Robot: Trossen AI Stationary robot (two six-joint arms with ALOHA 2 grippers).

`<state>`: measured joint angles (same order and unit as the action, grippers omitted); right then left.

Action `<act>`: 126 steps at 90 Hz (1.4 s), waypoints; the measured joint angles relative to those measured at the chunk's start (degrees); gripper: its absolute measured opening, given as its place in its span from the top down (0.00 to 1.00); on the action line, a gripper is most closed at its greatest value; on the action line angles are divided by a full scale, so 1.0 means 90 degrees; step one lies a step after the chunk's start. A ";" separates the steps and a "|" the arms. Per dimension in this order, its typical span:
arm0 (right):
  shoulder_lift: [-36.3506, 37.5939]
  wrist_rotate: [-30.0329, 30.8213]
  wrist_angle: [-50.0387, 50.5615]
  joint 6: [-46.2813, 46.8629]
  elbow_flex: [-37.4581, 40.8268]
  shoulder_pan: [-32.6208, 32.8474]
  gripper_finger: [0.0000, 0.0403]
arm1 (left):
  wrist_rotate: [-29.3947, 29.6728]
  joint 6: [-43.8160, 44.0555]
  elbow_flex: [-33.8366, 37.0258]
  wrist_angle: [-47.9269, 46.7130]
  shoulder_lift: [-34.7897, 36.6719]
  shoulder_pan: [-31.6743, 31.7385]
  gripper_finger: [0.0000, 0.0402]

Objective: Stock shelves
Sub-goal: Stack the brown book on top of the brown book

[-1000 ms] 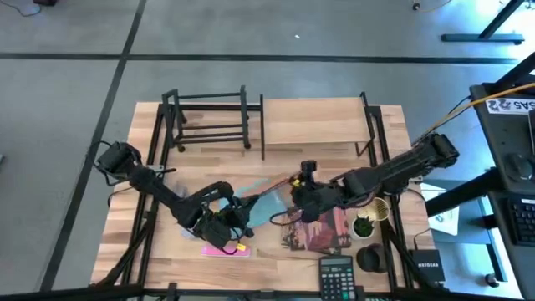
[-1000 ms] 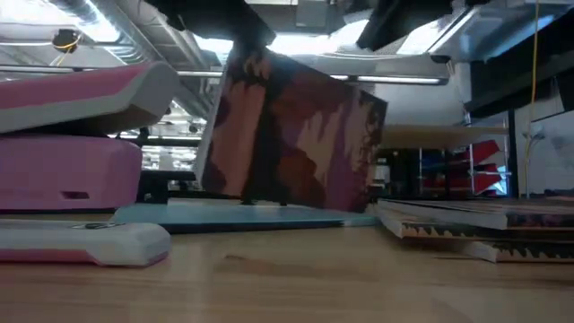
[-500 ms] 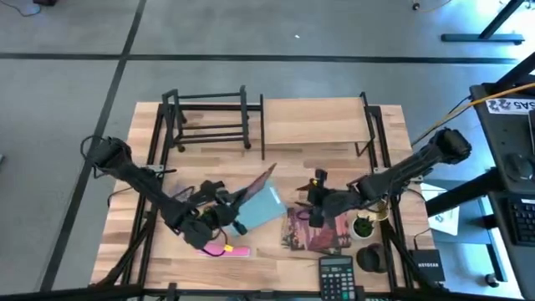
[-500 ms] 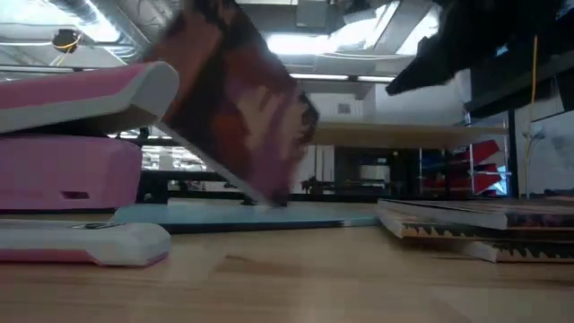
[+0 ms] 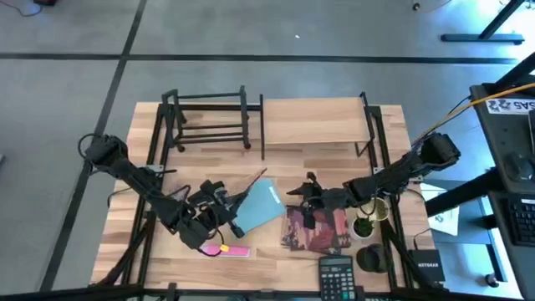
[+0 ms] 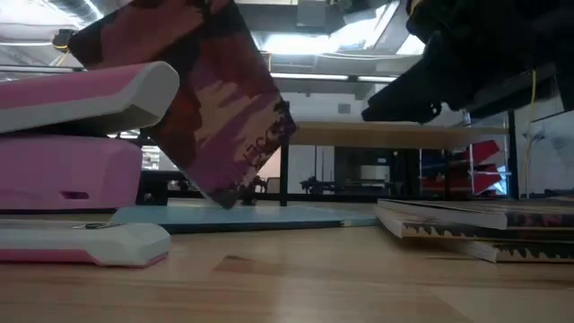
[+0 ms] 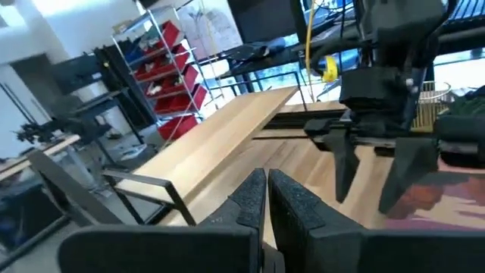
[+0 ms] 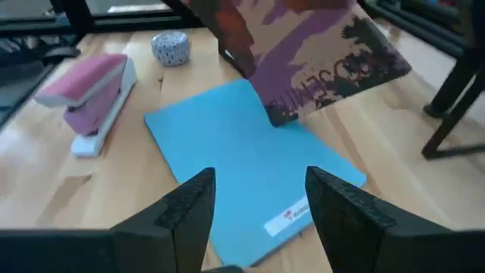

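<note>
My left gripper [image 5: 230,207] is shut on a book with a red and purple cover [image 6: 215,99], seen edge-on from above [image 5: 256,182]. The book is tilted over a blue folder [image 5: 266,207] that lies flat on the table. My right gripper [image 5: 303,205] stands open to the right of it, above a stack of books [image 5: 322,234], touching nothing. At the far side stand the shelves: a black metal-bar rack [image 5: 209,117] and a light wood shelf [image 5: 313,117]. My left gripper pinches the book between its two fingers at the end nearest the table's left edge [image 5: 242,198], coming at it slanting from the left. The book slants down and away from the fingers over the blue folder [image 8: 242,167]. Whether its low corner [image 8: 276,117] touches the folder I cannot tell.
A pink stapler [image 5: 230,249] lies near the front edge beside my left gripper. A calculator [image 5: 337,272], a small potted plant [image 5: 364,226] and a black cup [image 5: 370,257] stand at the near right. A small round tin [image 8: 170,47] sits beyond the stapler.
The book stood nearly upright on the blue folder; it has tipped over toward the table's right and come up with my left gripper, which drew back toward the left edge. My right gripper has left the book, moved right and sunk over the book stack.
</note>
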<state>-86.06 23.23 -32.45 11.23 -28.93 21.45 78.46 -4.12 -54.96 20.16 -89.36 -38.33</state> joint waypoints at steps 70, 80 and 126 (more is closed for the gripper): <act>-0.2013 -0.2274 -0.1703 0.0206 -0.0563 -0.2421 0.20 | -0.0152 0.0129 0.0000 -0.0013 -0.0010 -0.0049 1.00; -0.2367 -0.2475 -0.2526 0.0046 -0.0566 -0.2552 0.20 | -0.0264 0.0130 0.0000 -0.0014 -0.0010 -0.0049 1.00; -0.2657 -0.3420 -0.2875 -0.1133 -0.1387 -0.2548 0.47 | -0.0350 0.0213 0.0000 -0.0019 -0.0010 -0.0049 1.00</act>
<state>-109.97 -7.55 -58.32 1.03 -41.41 -1.48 75.31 -2.20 -54.96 19.99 -89.45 -38.76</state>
